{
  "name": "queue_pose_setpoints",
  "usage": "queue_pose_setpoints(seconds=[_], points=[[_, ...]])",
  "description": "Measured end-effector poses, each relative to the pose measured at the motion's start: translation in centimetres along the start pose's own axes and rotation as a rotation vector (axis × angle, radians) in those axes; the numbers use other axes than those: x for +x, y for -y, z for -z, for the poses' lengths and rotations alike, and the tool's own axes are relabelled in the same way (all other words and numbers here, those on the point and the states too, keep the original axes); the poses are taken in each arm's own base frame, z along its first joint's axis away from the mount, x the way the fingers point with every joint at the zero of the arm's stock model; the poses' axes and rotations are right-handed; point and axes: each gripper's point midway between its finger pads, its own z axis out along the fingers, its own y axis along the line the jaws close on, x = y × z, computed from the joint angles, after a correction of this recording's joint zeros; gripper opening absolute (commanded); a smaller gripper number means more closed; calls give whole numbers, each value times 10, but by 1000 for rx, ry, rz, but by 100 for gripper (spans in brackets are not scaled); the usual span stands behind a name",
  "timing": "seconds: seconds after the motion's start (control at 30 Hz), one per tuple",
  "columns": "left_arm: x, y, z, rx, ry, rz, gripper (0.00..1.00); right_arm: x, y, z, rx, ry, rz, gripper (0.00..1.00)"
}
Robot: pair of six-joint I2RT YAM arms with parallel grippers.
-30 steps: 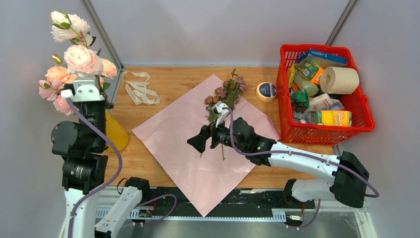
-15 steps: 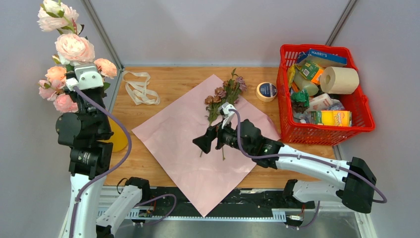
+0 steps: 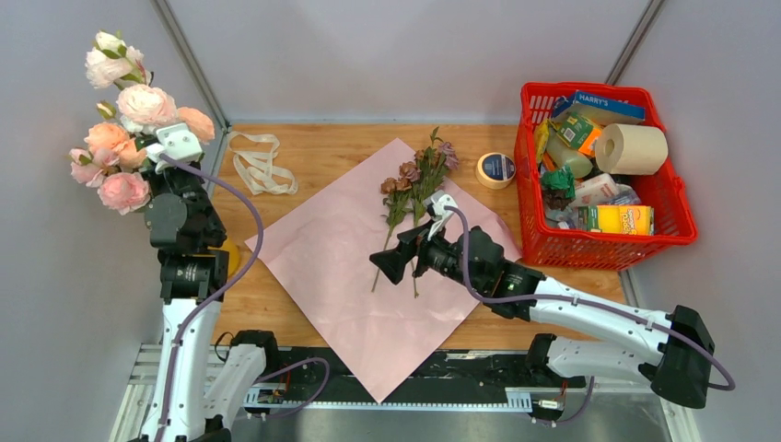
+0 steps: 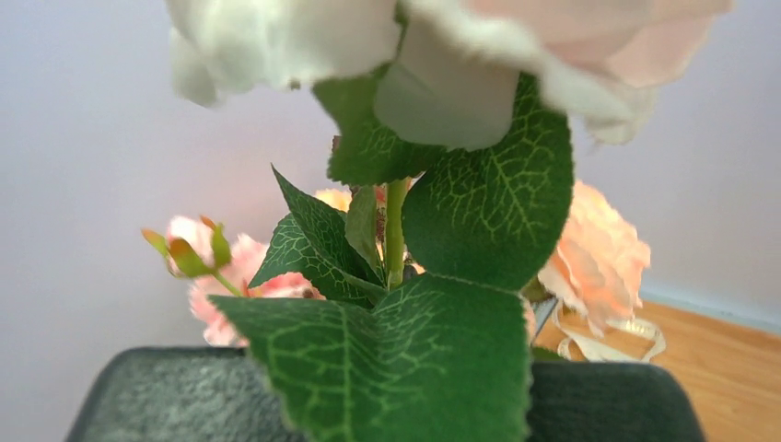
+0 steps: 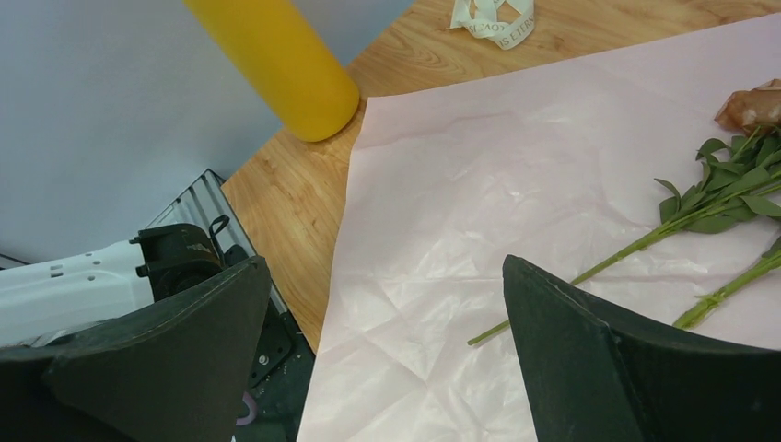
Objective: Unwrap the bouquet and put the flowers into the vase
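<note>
Left gripper (image 4: pixel 387 396): pressed tight on the stems of the pink bunch (image 3: pixel 129 110), blooms standing above it. Over the last second this arm swung: the bunch rose and drifted back, then came down and inward. The arm now covers most of the vase (image 5: pixel 276 64), which stands below the gripper on its near side. In the top view only a yellow sliver shows, where a second ago much of it was plain. Reads as lining the stems up over the vase mouth; insertion not yet done. Cannot tell whether the stem ends are over the opening.

Right gripper (image 5: pixel 382 276): spread wide, empty, well above the paper (image 3: pixel 313 239). It has backed off slightly toward its own base. Mauve stems (image 3: pixel 414 184) lie just ahead of it, untouched, likely the next load. Ribbon (image 3: pixel 261 166) is off, well beyond this gripper, past the paper's far edge.
</note>
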Motion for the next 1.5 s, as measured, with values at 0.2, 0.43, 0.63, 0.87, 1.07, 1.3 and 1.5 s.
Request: queue_pose_setpoints(seconds=[0.2, 0.43, 0.63, 0.87, 1.07, 1.3, 1.5], points=[[55, 12, 4, -18, -106, -30, 0, 10, 8, 3, 22, -17, 14, 100], [86, 5, 8, -87, -170, -18, 0, 12, 14, 5, 41, -19, 27, 100], [91, 0, 11, -124, -191, -12, 42, 12, 15, 5, 44, -18, 30, 100], [94, 0, 23, -75, -248, 1, 70, 13, 16, 4, 45, -22, 30, 100], [80, -2, 28, -26, -284, 7, 71, 21, 19, 1, 56, -47, 32, 100], [58, -4, 38, 42, -287, 62, 71, 27, 23, -2, 72, -62, 21, 100], [19, -20, 62, 90, -160, 167, 68, 39, 29, -7, 99, -107, 9, 100]])
